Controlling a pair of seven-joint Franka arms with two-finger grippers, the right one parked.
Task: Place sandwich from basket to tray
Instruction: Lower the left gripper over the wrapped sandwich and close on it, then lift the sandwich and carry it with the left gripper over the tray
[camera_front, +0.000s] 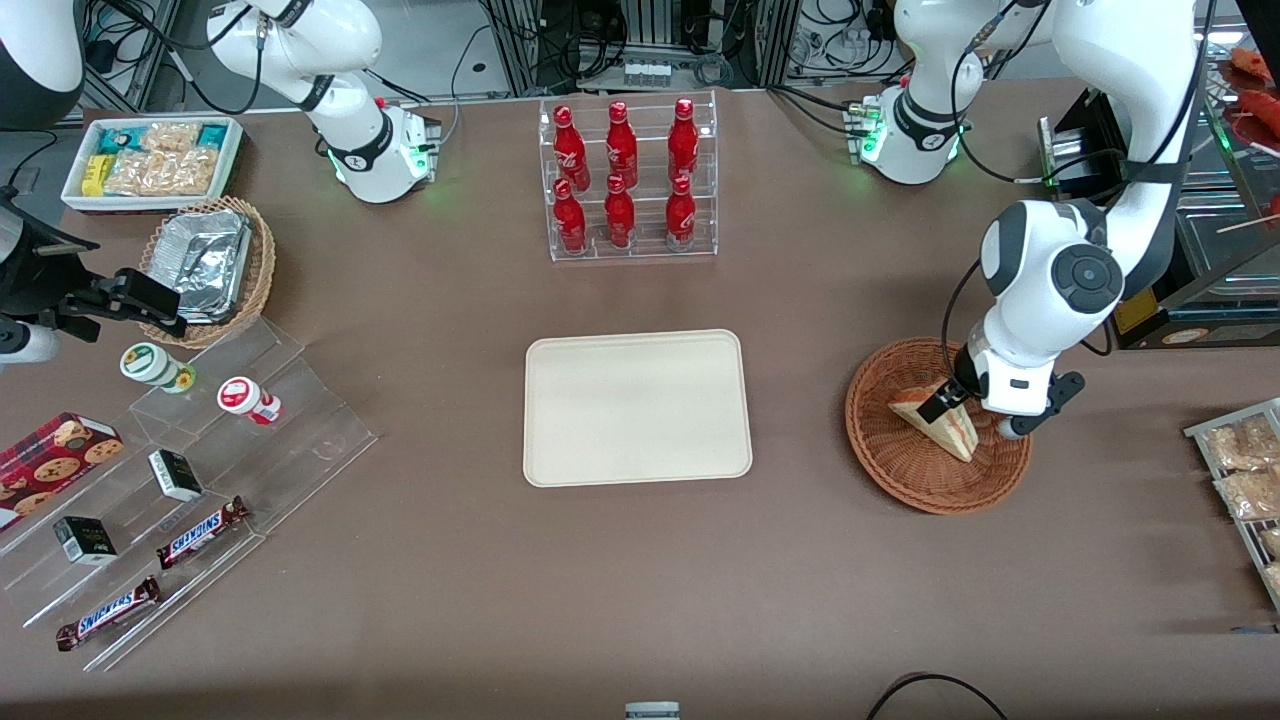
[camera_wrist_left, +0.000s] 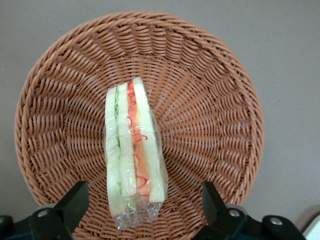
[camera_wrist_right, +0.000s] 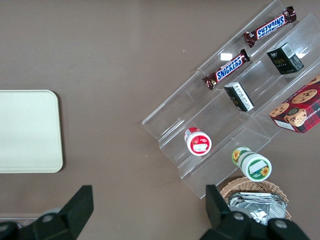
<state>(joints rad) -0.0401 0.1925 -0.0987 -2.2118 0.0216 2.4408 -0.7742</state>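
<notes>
Over basket (camera_front: 905, 470): gripper (camera_wrist_left: 145, 200) spread wide astride sandwich (camera_wrist_left: 132, 155).
Risk: slick wrap, fingers may slip or crush bread.

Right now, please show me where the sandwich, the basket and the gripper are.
sandwich (camera_wrist_left: 132, 150), left wrist view, on its layered cut edge.
basket (camera_wrist_left: 210, 100), left wrist view, on its bare woven wall.
gripper (camera_wrist_left: 145, 202), left wrist view, midway between its open fingertips, over the sandwich in the basket.

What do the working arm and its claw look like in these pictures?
The working arm has glossy white rounded shells, dark grey round joint caps and black cables along it. Its claw, above the basket, has two black wedge-shaped fingers on a white body.
</notes>
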